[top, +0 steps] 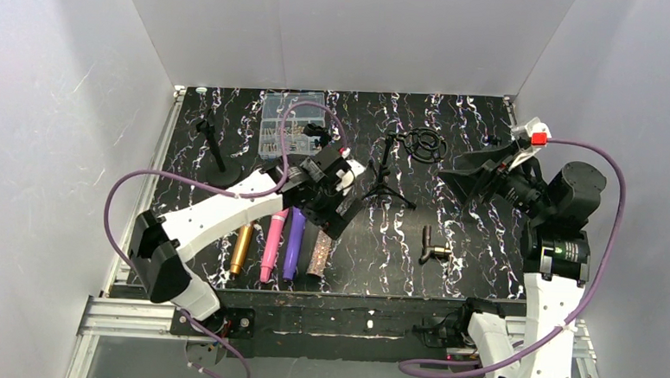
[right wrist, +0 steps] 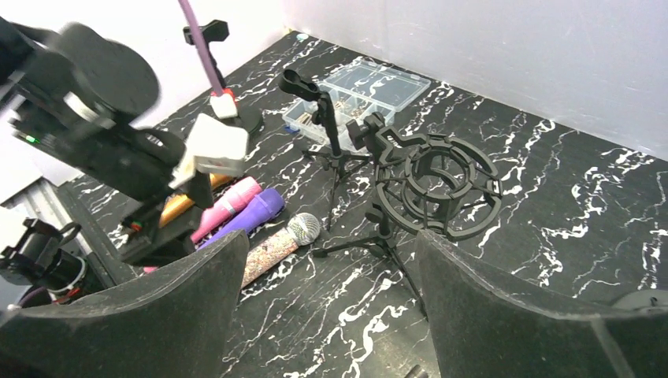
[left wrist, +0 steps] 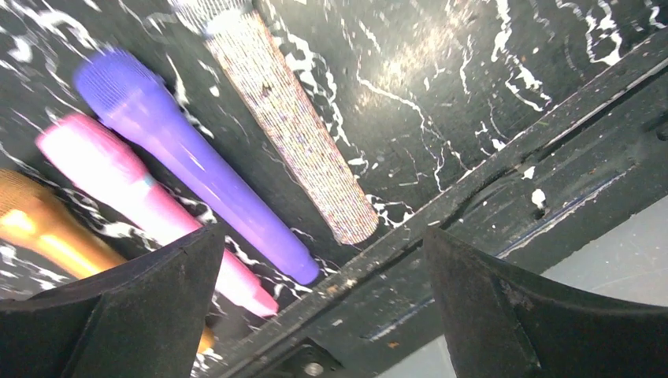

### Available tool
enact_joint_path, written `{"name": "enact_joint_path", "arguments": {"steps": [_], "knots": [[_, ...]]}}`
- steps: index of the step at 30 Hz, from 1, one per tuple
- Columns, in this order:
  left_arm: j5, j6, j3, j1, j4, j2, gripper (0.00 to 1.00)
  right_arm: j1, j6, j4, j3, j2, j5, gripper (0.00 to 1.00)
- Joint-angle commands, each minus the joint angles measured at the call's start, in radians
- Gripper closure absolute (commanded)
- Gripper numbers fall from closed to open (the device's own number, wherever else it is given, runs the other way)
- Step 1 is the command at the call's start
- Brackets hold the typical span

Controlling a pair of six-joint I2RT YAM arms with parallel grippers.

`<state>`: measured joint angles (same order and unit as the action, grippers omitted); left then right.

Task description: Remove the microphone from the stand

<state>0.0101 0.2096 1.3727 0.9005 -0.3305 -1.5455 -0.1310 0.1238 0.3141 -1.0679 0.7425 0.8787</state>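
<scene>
Left gripper (left wrist: pixel 321 240): jaws wide open, holding nothing, positioned just above the glitter microphone (left wrist: pixel 291 134). This microphone lies flat on the surface (left wrist: pixel 441 94) near the front edge, in a row with the purple microphone (left wrist: pixel 189 157), pink microphone (left wrist: pixel 102 165) and gold microphone (left wrist: pixel 39 228). Right gripper (right wrist: pixel 331 240): jaws open, empty, facing the shock-mount stand (right wrist: pixel 437 185) and clip stand (right wrist: pixel 327 118) farther back.

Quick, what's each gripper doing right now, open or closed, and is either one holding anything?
Left gripper: open, holding nothing.
Right gripper: open, holding nothing.
</scene>
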Motion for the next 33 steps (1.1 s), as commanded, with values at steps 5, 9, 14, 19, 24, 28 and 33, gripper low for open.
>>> {"name": "enact_joint_path", "arguments": {"steps": [5, 9, 14, 19, 24, 28, 33], "knots": [[0.063, -0.324, 0.193, -0.005, -0.103, 0.076, 0.02, -0.028, -0.050, 0.028, 0.010, -0.062, -0.070, 0.11], [0.068, -0.419, 0.304, -0.005, -0.104, 0.077, 0.02, -0.035, -0.050, 0.034, 0.014, -0.064, -0.084, 0.09], [0.049, -0.513, 0.445, -0.006, -0.109, 0.050, 0.02, -0.037, -0.046, 0.034, -0.011, -0.042, -0.103, 0.06], [-0.002, -0.514, 0.628, -0.028, -0.114, -0.034, 0.02, -0.038, -0.037, 0.029, -0.038, -0.024, -0.137, 0.06], [-0.206, -0.518, 0.743, -0.079, -0.086, -0.117, 0.02, -0.038, -0.023, 0.016, -0.050, 0.005, -0.096, 0.06], [-0.394, -0.408, 0.786, -0.175, -0.007, -0.176, 0.02, -0.036, 0.009, 0.001, -0.052, 0.030, -0.078, 0.07], [-0.557, -0.433, 0.857, -0.226, 0.064, -0.268, 0.02, -0.036, 0.030, 0.009, -0.076, 0.085, -0.112, 0.11]]}}
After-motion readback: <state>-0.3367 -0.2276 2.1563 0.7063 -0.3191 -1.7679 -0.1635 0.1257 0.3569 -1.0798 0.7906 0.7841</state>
